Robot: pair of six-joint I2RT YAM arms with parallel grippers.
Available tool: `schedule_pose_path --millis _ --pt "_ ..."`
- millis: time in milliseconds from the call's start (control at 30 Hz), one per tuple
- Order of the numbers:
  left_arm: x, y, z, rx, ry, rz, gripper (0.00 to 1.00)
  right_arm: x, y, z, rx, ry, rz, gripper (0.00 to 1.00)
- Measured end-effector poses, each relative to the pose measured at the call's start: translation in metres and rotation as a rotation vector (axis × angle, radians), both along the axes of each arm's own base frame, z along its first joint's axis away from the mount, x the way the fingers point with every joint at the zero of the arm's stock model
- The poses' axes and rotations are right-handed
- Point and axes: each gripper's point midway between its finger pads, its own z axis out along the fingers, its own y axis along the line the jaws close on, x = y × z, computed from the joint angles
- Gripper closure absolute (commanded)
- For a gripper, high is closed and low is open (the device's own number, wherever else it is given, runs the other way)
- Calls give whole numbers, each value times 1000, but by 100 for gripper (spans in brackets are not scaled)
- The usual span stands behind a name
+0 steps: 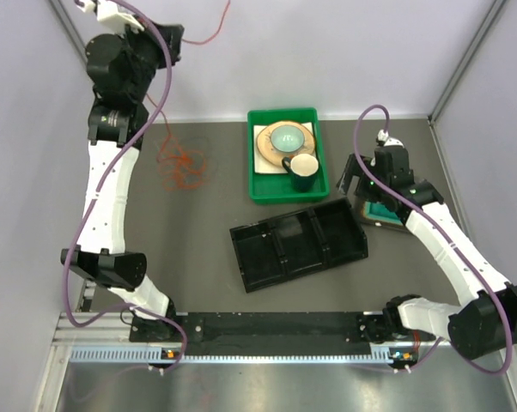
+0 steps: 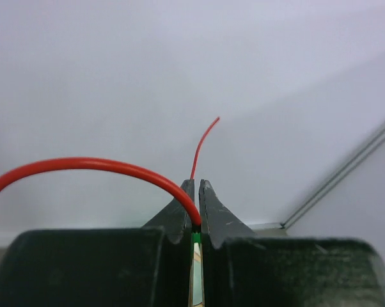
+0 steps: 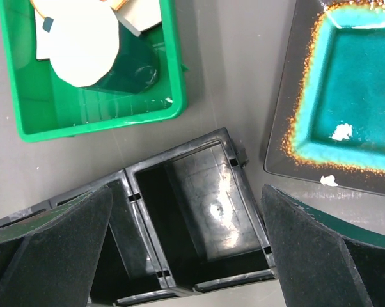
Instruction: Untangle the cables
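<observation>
My left gripper [image 2: 197, 192] is pinched shut on the red cable [image 2: 84, 163]. In the left wrist view the two dark fingers [image 2: 180, 217] meet at the lower middle of the frame with the wire caught between their tips. From there one length arcs up and off the left edge, and a short free end pokes upward toward the centre against the pale wall. In the top view this left gripper [image 1: 166, 39] sits high in the upper left corner, raised well off the table [image 1: 198, 249], and the red cable [image 1: 214, 26] trails from it to the top edge of the frame.

Below it, in the upper left part of the table, lies an orange tangle [image 1: 185, 167] of loose loops, just left of the green tray [image 1: 258, 190]. A thin reddish strand runs down to that heap from beside my left arm; I cannot tell whether it is the wire I hold.

My right gripper [image 3: 192, 256] is spread wide and holds nothing, its fingers [image 3: 45, 249] in the lower corners of the right wrist view. It hangs over the end compartment of the black divided tray [image 3: 180, 160], with the green tray [image 3: 96, 125] at upper left, a dark cup [image 3: 128, 64] inside it, and a teal square plate [image 3: 346, 83] at upper right. From above, the right gripper [image 1: 361, 184] is at centre right.
</observation>
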Motion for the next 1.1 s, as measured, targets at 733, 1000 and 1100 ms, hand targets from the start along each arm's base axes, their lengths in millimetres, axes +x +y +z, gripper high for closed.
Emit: schedule_pose_path --millis 733,1000,1100 --pt "-49 -69 62 -89 -78 -398 100 11 158 53 105 -481 538 2" --pt "-53 -93 43 -123 -1 -497 100 63 219 -7 50 -486 640 2" --pt "-52 -95 40 -128 8 -505 100 77 239 -5 73 -496 664 2"
